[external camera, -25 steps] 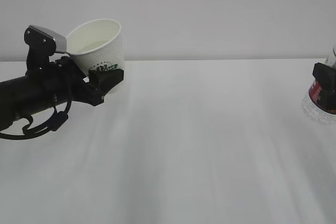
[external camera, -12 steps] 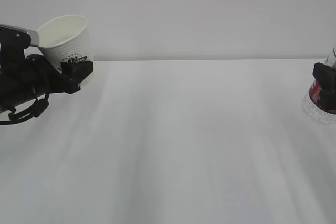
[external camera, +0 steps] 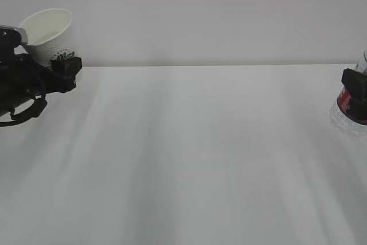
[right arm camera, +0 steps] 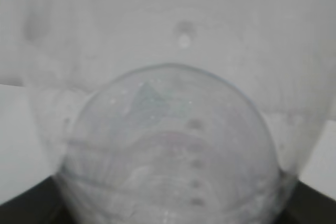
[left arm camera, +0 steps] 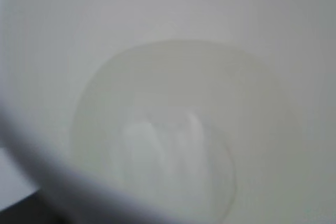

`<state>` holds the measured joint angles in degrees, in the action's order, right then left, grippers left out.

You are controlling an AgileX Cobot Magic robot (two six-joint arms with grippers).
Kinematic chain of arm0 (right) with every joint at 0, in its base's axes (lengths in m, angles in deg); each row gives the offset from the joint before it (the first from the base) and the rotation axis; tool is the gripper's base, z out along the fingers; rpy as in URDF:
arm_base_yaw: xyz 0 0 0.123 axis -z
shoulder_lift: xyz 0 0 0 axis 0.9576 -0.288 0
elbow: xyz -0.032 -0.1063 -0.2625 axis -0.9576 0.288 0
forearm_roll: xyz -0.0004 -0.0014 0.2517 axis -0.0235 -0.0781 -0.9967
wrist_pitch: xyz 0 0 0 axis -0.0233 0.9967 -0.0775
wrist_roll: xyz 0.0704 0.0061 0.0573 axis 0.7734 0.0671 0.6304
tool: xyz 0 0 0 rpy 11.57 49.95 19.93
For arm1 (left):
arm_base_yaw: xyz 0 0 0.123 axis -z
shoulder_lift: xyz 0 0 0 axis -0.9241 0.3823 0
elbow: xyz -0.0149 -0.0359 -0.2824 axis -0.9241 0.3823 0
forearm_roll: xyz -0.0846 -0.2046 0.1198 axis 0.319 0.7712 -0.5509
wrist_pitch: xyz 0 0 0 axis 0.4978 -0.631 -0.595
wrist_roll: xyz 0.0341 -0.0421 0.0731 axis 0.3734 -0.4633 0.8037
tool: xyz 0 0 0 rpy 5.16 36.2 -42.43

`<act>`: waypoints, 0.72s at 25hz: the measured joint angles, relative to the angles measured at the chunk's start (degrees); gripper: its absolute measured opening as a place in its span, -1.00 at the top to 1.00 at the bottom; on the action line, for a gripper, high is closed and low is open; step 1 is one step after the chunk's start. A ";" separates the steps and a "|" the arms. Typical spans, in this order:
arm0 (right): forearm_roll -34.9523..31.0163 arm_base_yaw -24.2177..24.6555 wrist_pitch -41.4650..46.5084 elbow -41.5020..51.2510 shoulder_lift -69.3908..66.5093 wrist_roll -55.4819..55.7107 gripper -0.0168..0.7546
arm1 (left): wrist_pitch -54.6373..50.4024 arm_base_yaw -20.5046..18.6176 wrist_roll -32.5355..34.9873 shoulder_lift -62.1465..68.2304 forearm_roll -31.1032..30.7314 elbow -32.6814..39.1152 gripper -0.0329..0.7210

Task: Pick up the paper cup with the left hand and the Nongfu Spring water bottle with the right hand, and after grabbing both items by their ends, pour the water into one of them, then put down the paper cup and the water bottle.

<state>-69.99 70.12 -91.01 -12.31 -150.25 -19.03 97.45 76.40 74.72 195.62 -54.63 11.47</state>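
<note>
While tilted: paper cup [external camera: 49, 35], white, green logo, water [left arm camera: 173, 150] pooled inside.
Left hand [external camera: 60, 73]: clamped on cup.
Right hand [external camera: 356, 93]: clamped on Nongfu Spring water bottle [external camera: 347, 116].

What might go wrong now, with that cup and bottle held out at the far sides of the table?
The paper cup is tilted in the left hand's jaws with water in it, so it may slop over the rim. A paper wall squeezed by the jaws might also buckle. The Nongfu Spring water bottle sits at the picture's right edge, gripped by the right hand, mostly unseen, so a slip there would be hard to spot.
</note>
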 joint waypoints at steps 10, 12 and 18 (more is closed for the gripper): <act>0.00 0.00 0.00 0.00 0.00 0.00 -0.30 | 0.00 0.00 3.45 0.00 6.47 0.00 -0.35; 0.00 0.00 0.00 0.00 0.00 0.00 -0.30 | 0.00 0.00 3.45 0.00 7.04 0.00 -0.35; 0.00 0.00 0.00 0.00 0.00 0.00 -0.30 | 0.00 0.00 5.30 1.13 7.64 0.00 -0.35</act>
<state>-69.99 70.12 -91.01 -12.31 -150.25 -19.03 97.45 76.40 80.02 196.75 -46.99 11.47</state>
